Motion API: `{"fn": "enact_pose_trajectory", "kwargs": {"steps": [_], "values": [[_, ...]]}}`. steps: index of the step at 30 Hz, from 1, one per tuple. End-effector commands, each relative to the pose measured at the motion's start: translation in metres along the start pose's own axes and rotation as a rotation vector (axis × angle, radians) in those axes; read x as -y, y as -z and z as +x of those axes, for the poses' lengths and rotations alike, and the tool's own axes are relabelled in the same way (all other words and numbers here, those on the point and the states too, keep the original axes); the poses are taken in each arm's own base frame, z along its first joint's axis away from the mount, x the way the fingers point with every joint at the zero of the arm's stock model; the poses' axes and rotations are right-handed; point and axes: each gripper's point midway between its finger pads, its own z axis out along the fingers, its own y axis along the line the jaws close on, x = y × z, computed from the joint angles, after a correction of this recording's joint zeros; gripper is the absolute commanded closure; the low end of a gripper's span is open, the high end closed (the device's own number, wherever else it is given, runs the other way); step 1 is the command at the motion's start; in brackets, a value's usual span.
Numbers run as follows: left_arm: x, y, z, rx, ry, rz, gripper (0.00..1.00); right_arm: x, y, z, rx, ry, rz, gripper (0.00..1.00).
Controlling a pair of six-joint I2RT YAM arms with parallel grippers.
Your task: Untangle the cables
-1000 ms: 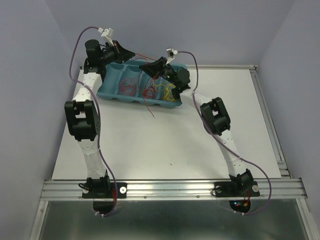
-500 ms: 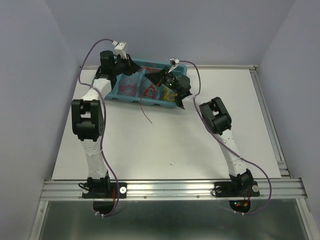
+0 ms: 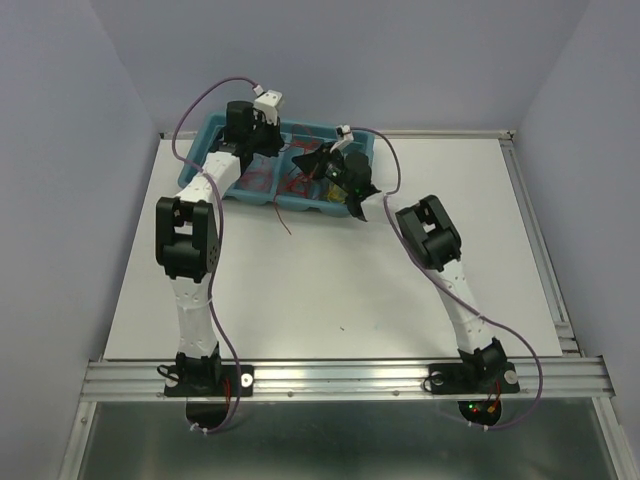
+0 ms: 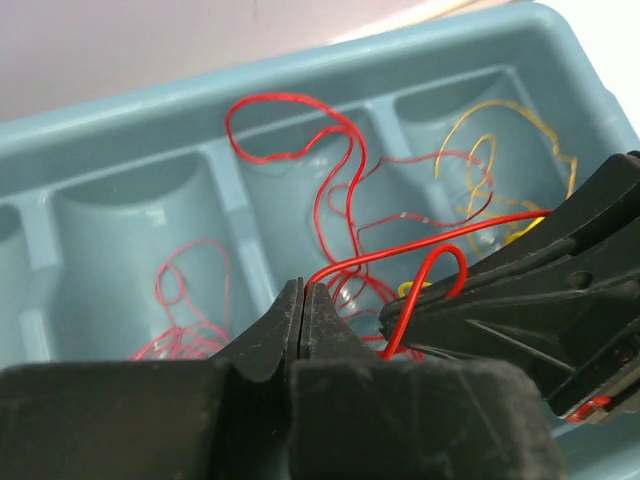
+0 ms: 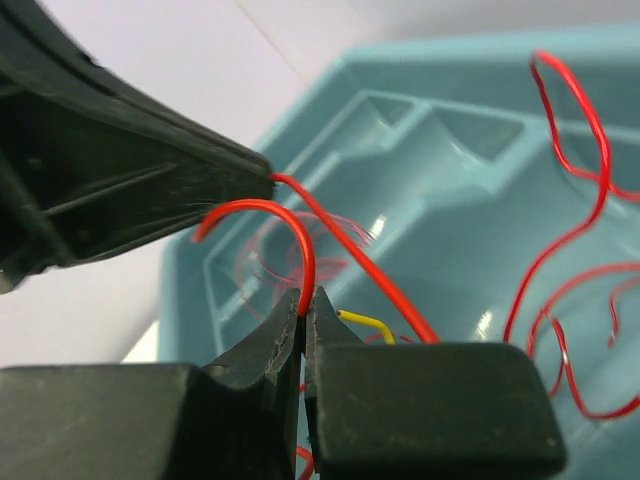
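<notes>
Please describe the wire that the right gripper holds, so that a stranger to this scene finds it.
Find the blue divided tray at the far end of the table. Above it the right gripper is shut on a bright red wire arching from its tips. Unlike the red curls and yellow wires lying in the compartments, it is raised and pinched.

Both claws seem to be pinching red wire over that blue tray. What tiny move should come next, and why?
Probably ease them slowly apart. The left gripper and right gripper are each shut on red cable, tips close together above the tray, while loops cross yellow cables below. Gentle spreading should tease it loose.
</notes>
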Motion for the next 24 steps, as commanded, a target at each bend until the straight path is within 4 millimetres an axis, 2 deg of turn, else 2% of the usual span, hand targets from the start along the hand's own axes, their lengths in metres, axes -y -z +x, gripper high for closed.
{"fn": "enact_pose_trajectory", "kwargs": {"steps": [1,3,4,5,6,7,9,12,15,16,20,22,24], "values": [[-0.021,0.007,-0.007,-0.018,-0.058,-0.091,1.00,0.001,-0.003,-0.020,0.016,0.061,0.171,0.99],[-0.022,0.006,-0.004,-0.031,-0.062,-0.101,1.00,-0.001,-0.004,-0.016,0.010,0.064,0.216,0.99],[-0.023,0.007,-0.002,-0.035,-0.060,-0.107,1.00,0.006,-0.002,-0.012,-0.004,0.064,0.270,0.99],[-0.023,0.007,-0.002,-0.036,-0.065,-0.113,1.00,0.002,-0.004,-0.009,-0.011,0.070,0.290,0.99],[-0.023,0.007,-0.001,-0.039,-0.067,-0.114,1.00,0.000,-0.007,-0.015,-0.005,0.075,0.312,0.99],[-0.024,0.007,-0.002,-0.039,-0.067,-0.120,1.00,0.008,-0.004,-0.011,-0.023,0.084,0.372,0.99],[-0.023,0.006,0.001,-0.047,-0.073,-0.125,1.00,0.006,-0.008,-0.014,-0.020,0.092,0.422,0.99],[-0.020,0.002,0.007,-0.064,-0.083,-0.127,1.00,0.023,-0.004,-0.006,-0.054,0.119,0.562,1.00],[-0.020,-0.003,0.012,-0.079,-0.090,-0.130,1.00,0.030,-0.003,-0.013,-0.067,0.136,0.656,0.99],[-0.021,-0.005,0.016,-0.090,-0.087,-0.131,1.00,0.038,0.001,-0.010,-0.078,0.144,0.706,0.99],[-0.019,-0.011,0.026,-0.126,-0.095,-0.129,1.00,0.049,0.013,-0.009,-0.088,0.162,0.786,0.99],[-0.018,-0.015,0.032,-0.146,-0.095,-0.127,1.00,0.047,0.013,-0.009,-0.099,0.166,0.785,0.99],[-0.017,-0.017,0.035,-0.157,-0.100,-0.126,1.00,0.043,0.012,-0.009,-0.105,0.180,0.780,0.94]]}}
